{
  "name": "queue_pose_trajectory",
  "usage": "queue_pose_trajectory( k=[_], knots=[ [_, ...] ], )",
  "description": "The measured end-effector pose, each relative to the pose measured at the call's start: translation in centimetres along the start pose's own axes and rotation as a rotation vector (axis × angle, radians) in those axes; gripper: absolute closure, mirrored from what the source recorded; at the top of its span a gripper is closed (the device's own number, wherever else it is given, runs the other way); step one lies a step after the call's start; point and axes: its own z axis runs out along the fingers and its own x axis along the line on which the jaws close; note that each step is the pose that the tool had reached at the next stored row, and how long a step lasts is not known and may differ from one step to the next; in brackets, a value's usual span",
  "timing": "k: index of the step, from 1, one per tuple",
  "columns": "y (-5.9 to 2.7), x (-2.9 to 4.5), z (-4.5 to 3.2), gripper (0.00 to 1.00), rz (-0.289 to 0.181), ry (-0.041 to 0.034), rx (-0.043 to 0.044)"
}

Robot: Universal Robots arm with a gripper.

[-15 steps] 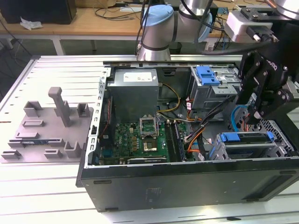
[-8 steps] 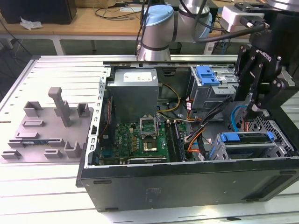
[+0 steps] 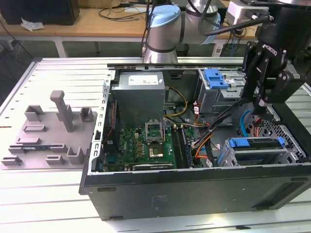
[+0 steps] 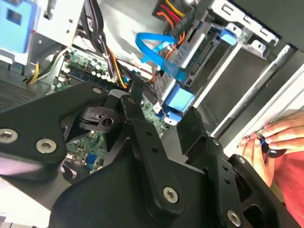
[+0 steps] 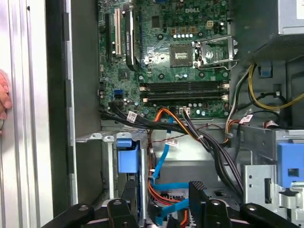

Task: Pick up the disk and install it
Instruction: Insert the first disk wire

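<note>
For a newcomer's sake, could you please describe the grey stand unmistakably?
Find the open computer case on the metal table. Beside it, on the exterior view's left, lies a flat grey stand. Unlike anything nearby, it carries one tall upright post.

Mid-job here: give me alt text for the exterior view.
The arm's gripper hangs, jaws open, over the open computer case, just above a blue-framed disk seated in a drive bay. A grey slotted fixture lies outside the case at the exterior view's left.
</note>
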Motion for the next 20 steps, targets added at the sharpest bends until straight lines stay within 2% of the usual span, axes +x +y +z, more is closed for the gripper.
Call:
queue_pose_trajectory(
  k=[2,8,13,17,18,19,20],
  knots=[
    [-0.92,-0.72,-0.07,0.44,0.0,0.0015,-0.0009],
    [-2.74,-1.57,-0.16,0.44,0.011,0.0027,-0.0024],
    [-4.05,-1.89,-0.19,0.44,0.031,0.0027,-0.0044],
    [-4.66,-1.92,-0.17,0.44,0.051,0.0026,-0.0064],
    [-4.79,-1.92,-0.16,0.45,0.056,0.0027,-0.0069],
    [-4.89,-1.92,-0.15,0.52,0.06,0.0025,-0.0074],
    [-5.02,-1.93,-0.15,0.52,0.065,0.0026,-0.0079]
  ],
)
